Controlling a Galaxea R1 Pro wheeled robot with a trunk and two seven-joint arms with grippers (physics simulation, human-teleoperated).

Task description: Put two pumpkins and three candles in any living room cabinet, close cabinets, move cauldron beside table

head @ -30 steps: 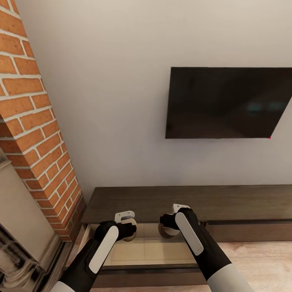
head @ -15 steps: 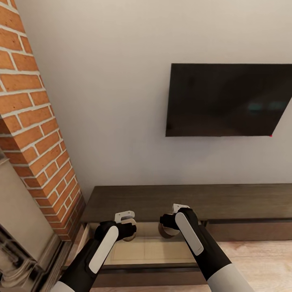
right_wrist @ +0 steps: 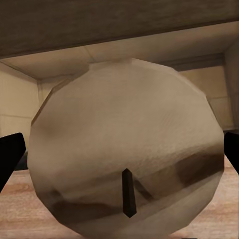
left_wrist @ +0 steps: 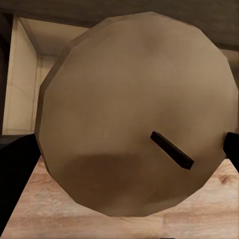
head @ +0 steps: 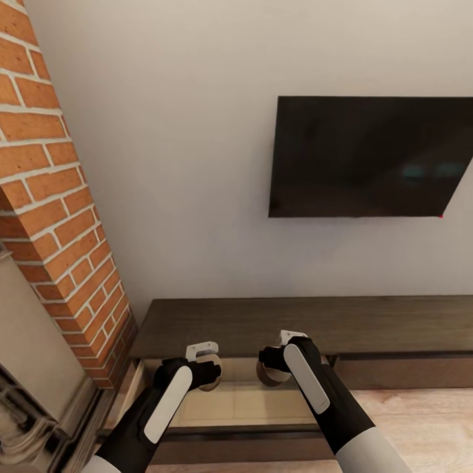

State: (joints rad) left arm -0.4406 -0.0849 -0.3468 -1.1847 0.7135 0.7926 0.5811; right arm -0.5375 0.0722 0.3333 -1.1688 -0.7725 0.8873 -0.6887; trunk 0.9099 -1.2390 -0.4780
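Open cabinet (head: 236,407) drawer below. Left pincer (head: 209,378), right pincer (head: 270,374) each clamped on candle (left_wrist: 134,114); light, rigid, held by sides.

no readable txt, labels, brands or nos. anywhere

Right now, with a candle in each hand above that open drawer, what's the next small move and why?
Probably lower both hands a little, then release. The left hand and right hand each grip a candle over the pale inside of the cabinet's pulled-out drawer. The candles look held above the drawer floor, so dropping from here might let them roll.
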